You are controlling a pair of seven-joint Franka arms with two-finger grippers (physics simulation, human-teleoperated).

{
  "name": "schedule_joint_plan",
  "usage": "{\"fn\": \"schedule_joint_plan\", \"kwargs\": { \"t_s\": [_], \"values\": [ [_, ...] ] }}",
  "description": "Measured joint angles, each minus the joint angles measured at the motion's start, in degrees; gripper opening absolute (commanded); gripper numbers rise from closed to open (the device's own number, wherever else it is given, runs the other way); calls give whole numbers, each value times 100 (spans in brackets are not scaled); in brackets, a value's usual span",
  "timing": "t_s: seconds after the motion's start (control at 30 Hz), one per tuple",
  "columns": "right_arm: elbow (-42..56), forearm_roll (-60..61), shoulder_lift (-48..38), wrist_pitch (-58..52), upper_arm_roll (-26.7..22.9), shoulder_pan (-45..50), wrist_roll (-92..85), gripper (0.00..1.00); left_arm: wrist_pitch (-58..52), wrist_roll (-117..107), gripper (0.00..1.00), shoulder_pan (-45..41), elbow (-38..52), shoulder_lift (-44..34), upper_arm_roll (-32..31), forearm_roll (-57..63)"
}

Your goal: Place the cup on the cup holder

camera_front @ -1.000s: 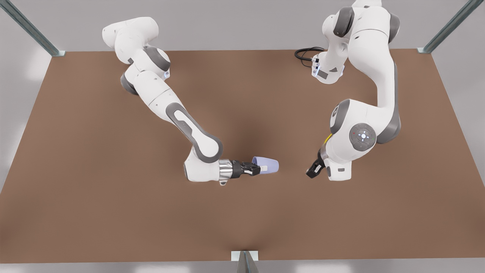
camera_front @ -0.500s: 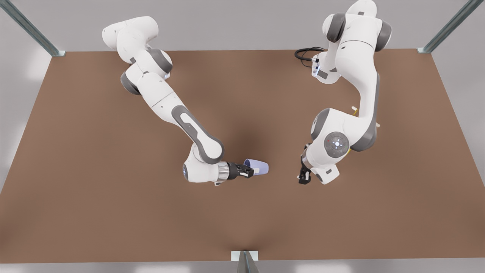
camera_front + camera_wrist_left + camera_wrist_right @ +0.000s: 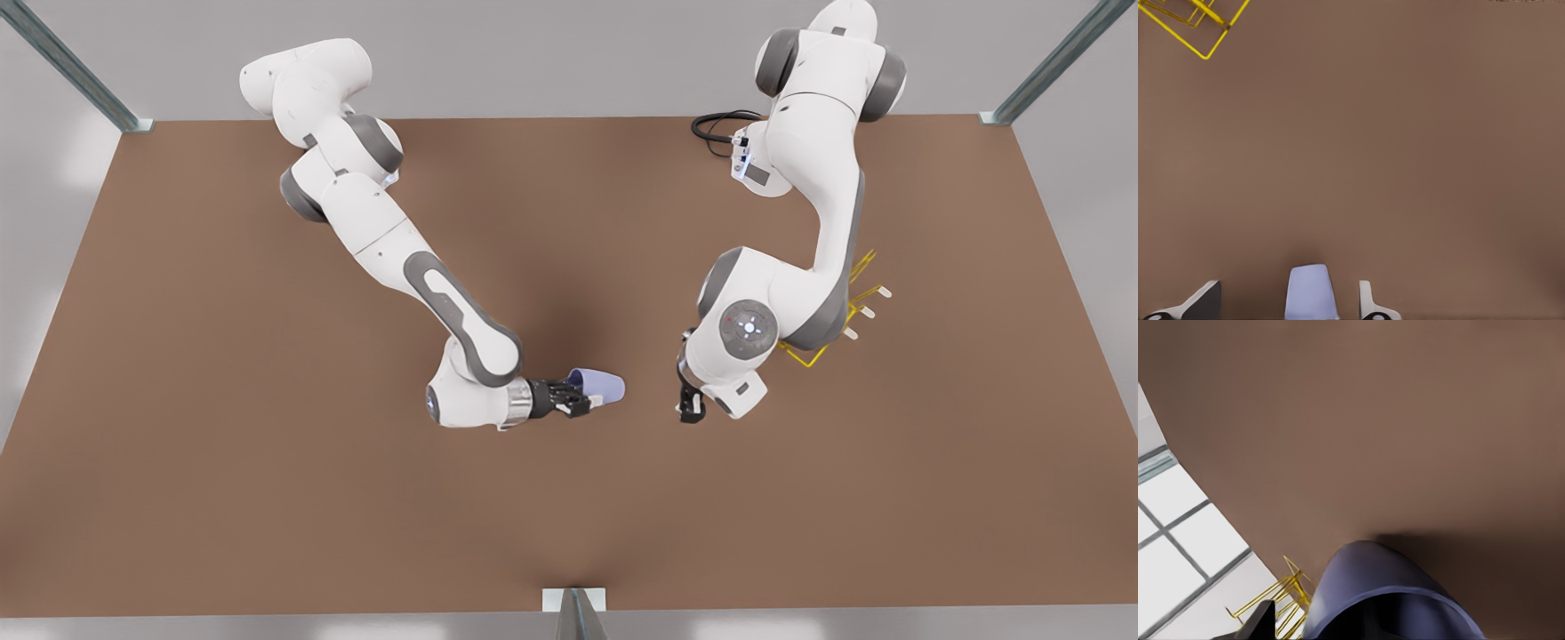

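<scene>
The pale lavender cup (image 3: 600, 385) hangs on its side just above the brown table, base toward the front view's right. My right gripper (image 3: 582, 402), on the arm at the front view's left, is shut on the cup's rim. In the right wrist view the cup (image 3: 1378, 587) looms close beside one dark finger (image 3: 1265, 620). My left gripper (image 3: 689, 411) points down, open, a short way off the cup's base. Its wrist view has the cup (image 3: 1310, 293) lying between its spread fingers (image 3: 1205, 303). The yellow wire cup holder (image 3: 805, 358) stands partly behind the left arm, also seen as cup holder (image 3: 1225, 27) and cup holder (image 3: 1281, 600).
A black cable (image 3: 720, 124) loops at the table's far edge by the left arm's base. Metal frame posts (image 3: 1049, 67) rise at the far corners and another post (image 3: 576, 613) at the near edge. Bare table (image 3: 267, 444) spreads across the front view's left.
The left arm swung toward the front view's left, uncovering the cup holder and bringing its gripper nearer the cup. The right gripper drew back slightly leftward with the cup.
</scene>
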Motion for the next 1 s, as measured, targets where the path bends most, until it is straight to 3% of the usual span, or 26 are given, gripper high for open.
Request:
{"fn": "schedule_joint_plan", "kwargs": {
  "t_s": [0.23, 0.43, 0.57, 0.63, 0.77, 0.83, 0.93, 1.0],
  "values": [
    [-249, -164, -154, -139, -286, -438, -73, 100, 36, -310, 100, -262, -1, 31, 1, -8],
    [-244, -1884, -632, -926, -377, -1330, -138, 100, 450, -717, 100, -756, 385, 670, 30, 117],
    [-37, -3772, -2304, -1897, -986, -1852, -156, 100, 686, -1051, 100, -882, 656, 1009, 36, 354],
    [-36, -4691, -3209, -2492, -1046, -2038, -204, 100, 771, -1206, 100, -1022, 670, 1093, 34, 453],
    [-140, -5703, -4155, -3818, -1109, -2258, -334, 100, 886, -1469, 100, -1313, 313, 1090, 21, 761],
    [-670, -5975, -4594, -4140, -1107, -2437, -430, 100, 954, -1580, 100, -1394, 203, 1157, 12, 886],
    [-2470, -6151, -5609, -3936, -1140, -2726, -609, 100, 1125, -1726, 100, -1414, 173, 1350, 9, 972],
    [-2782, -6197, -5777, -3813, -1802, -2066, -712, 100, 1238, -1809, 100, -1402, 186, 1433, 9, 1000]
  ]
}}
